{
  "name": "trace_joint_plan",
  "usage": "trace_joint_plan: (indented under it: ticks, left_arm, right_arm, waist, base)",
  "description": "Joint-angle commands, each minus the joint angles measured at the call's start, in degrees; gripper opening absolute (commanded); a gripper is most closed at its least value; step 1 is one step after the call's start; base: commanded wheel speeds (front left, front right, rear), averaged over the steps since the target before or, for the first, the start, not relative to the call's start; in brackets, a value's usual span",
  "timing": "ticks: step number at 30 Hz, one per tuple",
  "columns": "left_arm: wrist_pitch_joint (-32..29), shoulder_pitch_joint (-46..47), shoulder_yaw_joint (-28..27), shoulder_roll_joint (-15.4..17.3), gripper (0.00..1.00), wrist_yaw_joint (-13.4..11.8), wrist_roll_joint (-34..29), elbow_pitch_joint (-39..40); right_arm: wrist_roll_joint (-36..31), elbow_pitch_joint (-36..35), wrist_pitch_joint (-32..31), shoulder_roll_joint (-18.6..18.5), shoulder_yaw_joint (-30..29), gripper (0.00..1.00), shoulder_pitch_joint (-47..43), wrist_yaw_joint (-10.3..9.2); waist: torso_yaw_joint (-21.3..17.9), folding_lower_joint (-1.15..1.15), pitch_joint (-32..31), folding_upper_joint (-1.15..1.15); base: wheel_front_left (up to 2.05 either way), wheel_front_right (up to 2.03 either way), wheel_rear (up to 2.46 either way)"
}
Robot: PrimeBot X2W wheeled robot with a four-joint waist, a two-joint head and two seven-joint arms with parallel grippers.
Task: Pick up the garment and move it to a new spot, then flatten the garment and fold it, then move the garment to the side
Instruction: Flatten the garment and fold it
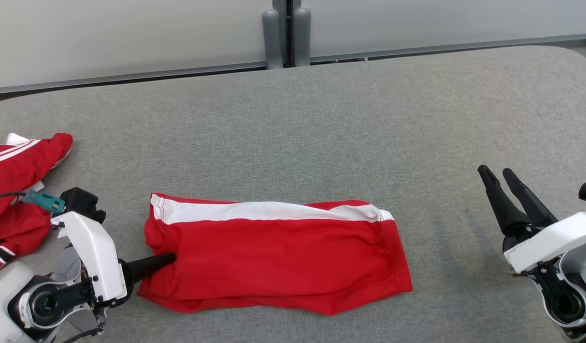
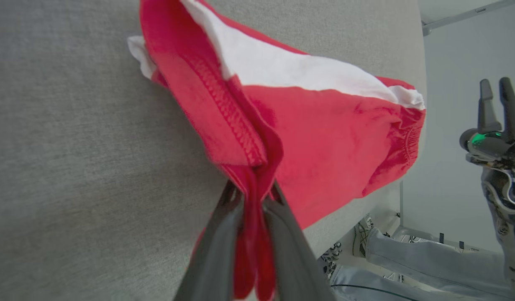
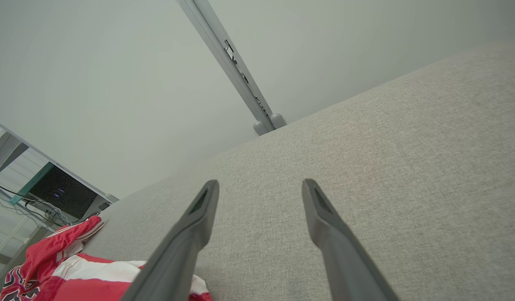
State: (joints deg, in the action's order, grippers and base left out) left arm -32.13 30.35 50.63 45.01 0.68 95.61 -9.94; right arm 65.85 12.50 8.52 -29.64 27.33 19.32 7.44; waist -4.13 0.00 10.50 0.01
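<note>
Garment (image 1: 278, 252) lay folded into a long red band with a white stripe along its 12 o'clock edge. It was flat on the grey table (image 1: 321, 119), toward the 6 o'clock side in my head view. Its gathered waistband end pointed to 3 o'clock, and its 6 o'clock hem ran slightly uneven.

At the 9 o'clock end my left gripper (image 1: 171, 258) was clenched on the garment. My left wrist view showed red fabric bunched and pinched between the two fingers (image 2: 224, 234).

My right gripper (image 1: 495, 170) hung out at 3 o'clock, well apart from the cloth, with its jaws spread and nothing between them.

Bare table ran wide from the stripe to the far edge at 12 o'clock, where two grey posts (image 1: 286, 38) stood. It was also bare across the gap toward 3 o'clock.

At 9 o'clock, past my left arm, a heap of red clothing (image 1: 16, 190) reached the picture's left border. Past the table edge, the left wrist view caught a person's legs (image 2: 408, 255).
</note>
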Motion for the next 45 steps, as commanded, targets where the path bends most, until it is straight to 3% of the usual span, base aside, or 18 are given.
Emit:
trace_joint_plan:
  ticks: [1, 7, 12, 15, 23, 28, 32, 38, 45]
  left_arm:
    - [0.7, -1.1, -0.4, 0.3, 1.0, -0.3, 0.2, 0.3]
    - [4.8, -1.9, -1.3, 1.9, 1.0, -0.4, -2.4, 2.0]
    - [12.9, -1.6, -4.6, 5.1, 1.0, -0.4, -6.9, 5.5]
    - [21.3, -1.2, -7.2, 6.6, 1.0, -2.9, -12.1, 7.9]
    - [43.0, -6.5, -10.1, 4.1, 1.0, -13.9, -24.7, 12.9]
    - [47.2, -10.6, -12.3, -0.2, 1.0, -19.2, -33.0, 13.9]
    - [47.3, -16.1, -18.5, -6.9, 1.0, -21.9, -43.7, 14.1]
    - [47.3, -25.7, -27.0, -16.9, 1.0, -19.7, -55.1, 13.2]
    - [47.3, -30.5, -34.4, -24.5, 1.0, -14.6, -63.0, 11.3]
  right_arm:
    - [-0.6, -0.1, -0.4, 0.3, -0.5, 1.0, -0.8, 0.1]
    - [-1.4, -0.8, -1.4, 1.5, -1.4, 1.0, -2.2, 0.1]
    - [-4.9, -1.2, -1.1, 2.0, -2.9, 1.0, -3.2, 0.1]
    - [-7.1, -2.2, -0.2, 2.5, -4.8, 1.0, -3.8, 0.11]
    - [-14.1, -2.8, 2.7, 6.4, -10.6, 1.0, -5.5, 0.1]
    - [-17.3, -2.5, 4.0, 9.7, -13.7, 1.0, -8.0, 0.1]
    - [-19.3, -2.2, 4.9, 11.7, -15.1, 1.0, -11.7, 0.1]
    - [-21.5, -1.5, 5.4, 14.0, -15.3, 1.0, -15.5, 0.1]
    - [-22.8, 0.7, 4.9, 14.6, -14.3, 1.0, -16.3, 0.1]
  waist:
    - [0.7, 0.0, -0.8, -0.01]
    - [1.8, 0.0, -2.2, -0.01]
    - [2.9, 0.0, -3.8, -0.01]
    - [3.5, 0.0, -4.5, -0.01]
    - [4.7, 0.0, -5.6, -0.01]
    - [6.0, 0.0, -6.7, -0.01]
    - [6.4, 0.0, -8.3, -0.01]
    - [5.9, 0.0, -9.7, -0.01]
    - [5.7, 0.0, -9.9, -0.01]
  base:
    - [0.0, 0.0, 0.0]
    - [0.0, 0.0, 0.0]
    - [0.0, 0.0, 0.0]
    - [0.0, 0.0, 0.0]
    - [0.0, 0.0, 0.0]
    - [0.0, 0.0, 0.0]
    - [0.0, 0.0, 0.0]
    - [0.0, 0.0, 0.0]
    - [0.0, 0.0, 0.0]
